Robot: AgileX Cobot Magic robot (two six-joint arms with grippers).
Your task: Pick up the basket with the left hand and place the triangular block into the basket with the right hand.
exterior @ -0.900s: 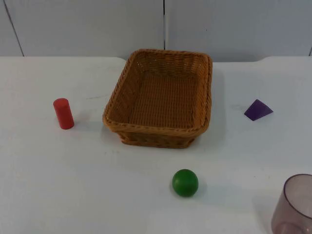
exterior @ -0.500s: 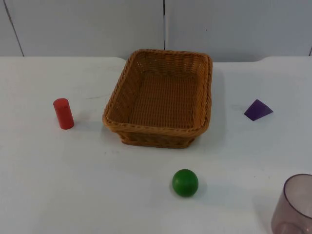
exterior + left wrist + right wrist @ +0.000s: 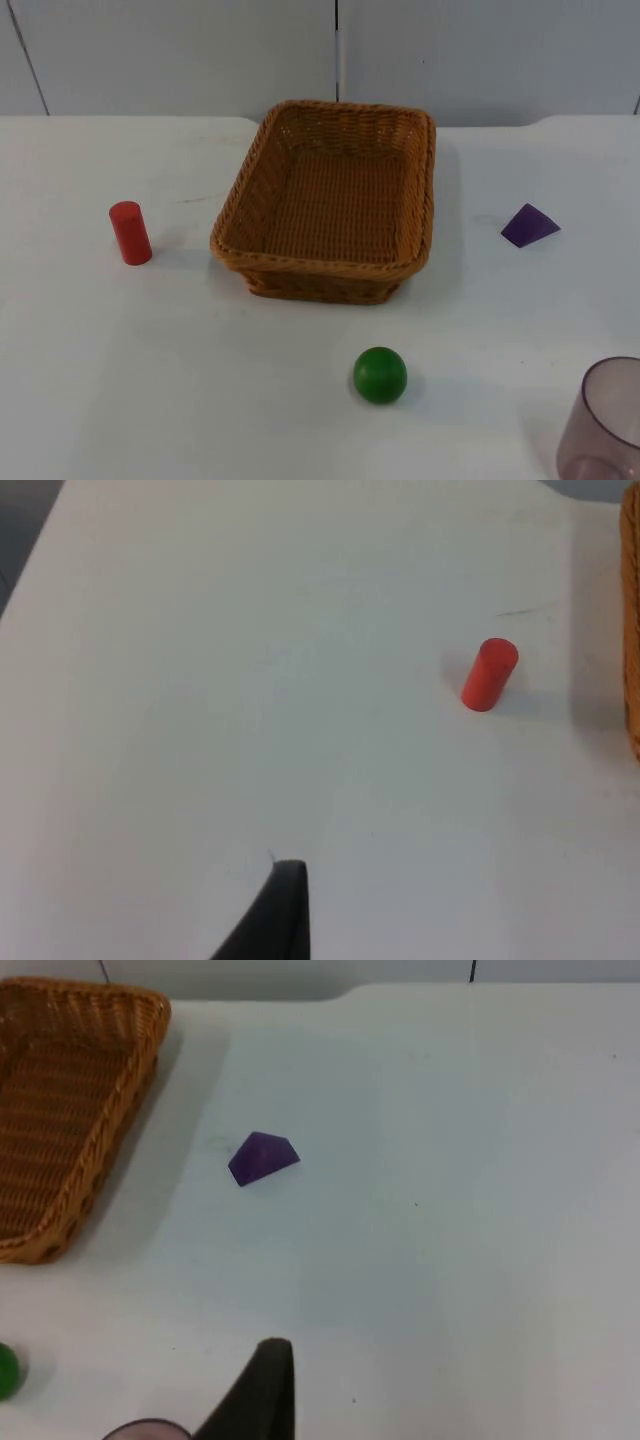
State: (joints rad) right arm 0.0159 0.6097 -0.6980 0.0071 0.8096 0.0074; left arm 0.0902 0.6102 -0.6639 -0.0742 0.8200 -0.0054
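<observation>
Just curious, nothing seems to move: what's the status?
Both arms waiting. Basket on table, empty. Purple triangular block to its right, untouched. Path clear.

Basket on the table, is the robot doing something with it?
Not yet. The wicker basket sits empty on the white table, and nothing is holding it. The purple triangular block lies to its right, untouched. A red cylinder stands to its left, a green ball rests in front, and a see-through cup is by the edge. Both arms seem to be waiting.
</observation>
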